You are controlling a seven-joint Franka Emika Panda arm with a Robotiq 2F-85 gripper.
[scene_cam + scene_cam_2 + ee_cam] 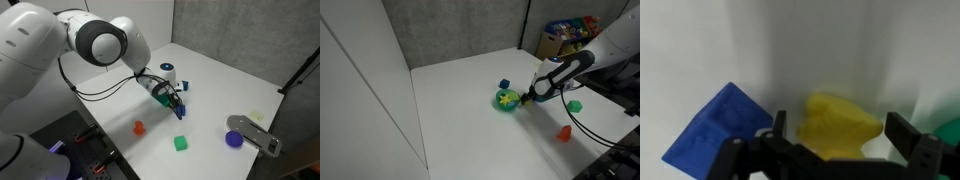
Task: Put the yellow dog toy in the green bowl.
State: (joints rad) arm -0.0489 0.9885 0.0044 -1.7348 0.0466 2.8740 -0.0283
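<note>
- Black Robotiq gripper (836,135) spread fairly wide, one dark finger (779,125) on each side of the small pale-yellow lumpy dog toy (838,120). Strip of pale background showing between the toy and the finger on the frame's left, so no clamp on it.
- Dog toy low in the middle of the wrist view, against the smooth white table (460,90). Soft, rounded outline, matte surface.
- Matte blue cube (720,125) with a finely pebbled face at lower left of the wrist view, tilted corner-up, just beside the frame-left finger.
- In an exterior view, gripper (527,97) right of centre, tip just beside the small round bright-green bowl (500,105).
- Yellow star-shaped piece inside the bowl.
- Blue cube (504,85) just above the bowl in that frame.
- Small green cube (576,104) and small red figure (563,131) further right, well apart from the bowl.
- Cardboard box (563,38) with colourful contents at upper right, off the table.
- In an exterior view, gripper (175,100) at centre, angled downward, blue cube (185,86) just above it.
- Red figure (139,127) and green cube (181,143) below it in the frame.
- Purple round ball (234,139) at lower right, just beside a flat grey object (258,140).
</note>
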